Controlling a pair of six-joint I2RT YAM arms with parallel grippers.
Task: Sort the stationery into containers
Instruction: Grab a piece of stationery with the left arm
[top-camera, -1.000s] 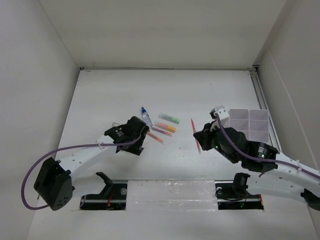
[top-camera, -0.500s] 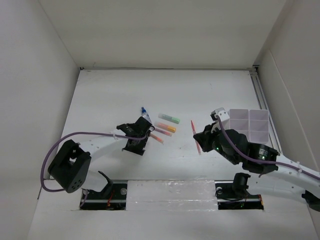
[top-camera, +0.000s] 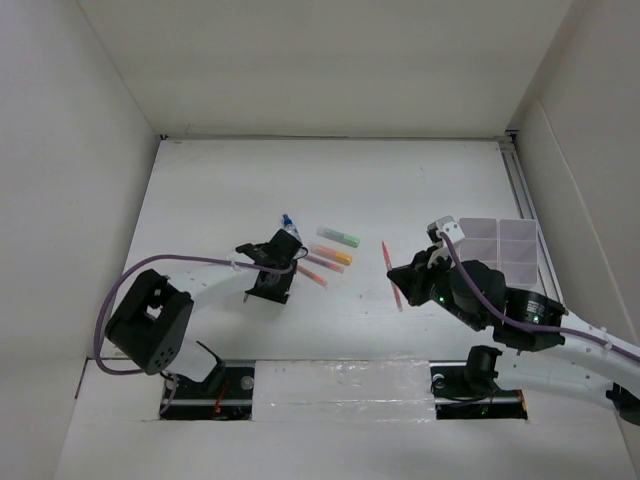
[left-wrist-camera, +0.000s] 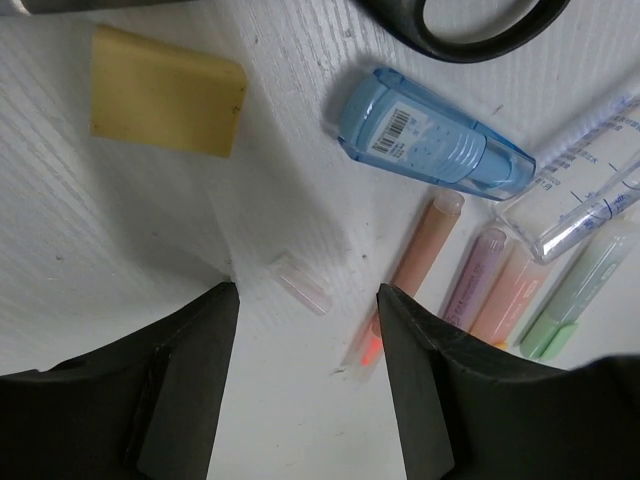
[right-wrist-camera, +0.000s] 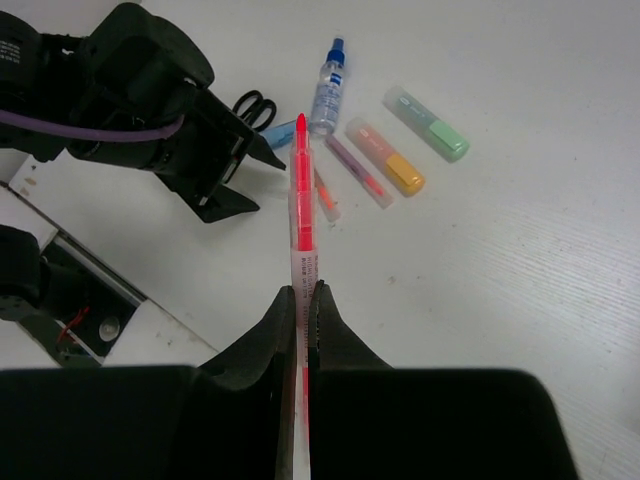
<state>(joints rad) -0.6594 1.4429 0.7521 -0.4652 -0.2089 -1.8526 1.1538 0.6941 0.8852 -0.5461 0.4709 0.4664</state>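
**Inspector:** State of the left gripper (left-wrist-camera: 306, 292)?

**Observer:** Jaws apart, holding nothing. It stands low over the table (top-camera: 220, 190), at the near left end of the loose stationery. A small clear cap (left-wrist-camera: 300, 283) lies flat between the two fingers and touches neither. The bright tip of an orange pen (left-wrist-camera: 418, 262) lies just beside one finger.

**Inspector:** And beyond the fingers?

**Observer:** A yellow eraser (left-wrist-camera: 165, 105) lies apart from the rest. A blue plastic piece (left-wrist-camera: 430, 135) with a barcode label lies next to the black handle of the scissors (left-wrist-camera: 470, 25). A clear bottle (left-wrist-camera: 580, 200) lies on its side close to the marker ends. The green marker (right-wrist-camera: 428, 124) and the orange marker (right-wrist-camera: 388, 160) lie side by side at the far right of the group.

**Inspector:** Right gripper (right-wrist-camera: 300, 295)?

**Observer:** Closed tight on a red pen (right-wrist-camera: 300, 200), gripped near the middle of the barrel and held off the table. The pen juts out ahead of the fingers.

**Inspector:** Position?

**Observer:** Right of the loose group and well apart from it, just left of the organiser (top-camera: 500, 250). The organiser sits by the right edge of the table. The pen is not over any compartment.
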